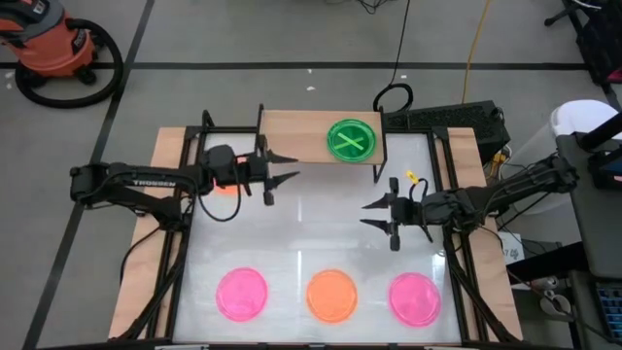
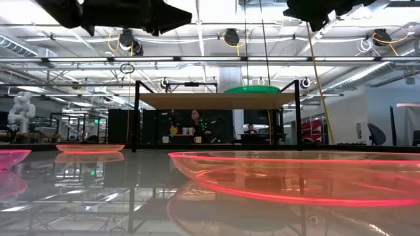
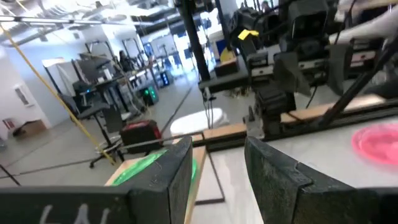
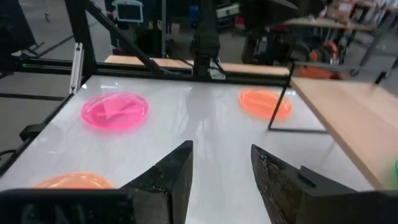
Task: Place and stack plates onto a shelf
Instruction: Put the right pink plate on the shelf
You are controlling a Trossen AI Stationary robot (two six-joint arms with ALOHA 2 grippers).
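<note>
The shelf (image 1: 301, 131) stands at the table's far middle on black legs, and one green plate (image 1: 351, 139) lies on its right half. It also shows in the low view as the shelf (image 2: 216, 99) and the green plate (image 2: 252, 89). Three plates lie along the near edge: pink (image 1: 241, 293), orange (image 1: 332, 295), pink (image 1: 415, 297). Another orange plate (image 1: 225, 188) lies under my left arm. My left gripper (image 1: 287, 167) is open, in the air by the shelf's near left part. My right gripper (image 1: 369, 214) is open above the table's middle, pointing left. Other plates are out of view.
Black frame posts (image 1: 206, 122) stand at the shelf's left. The table's wooden side borders (image 1: 146, 253) carry the arm bases. A yellow tag is on my right wrist, right of the shelf. White tabletop (image 1: 321, 233) lies between the shelf and the near row.
</note>
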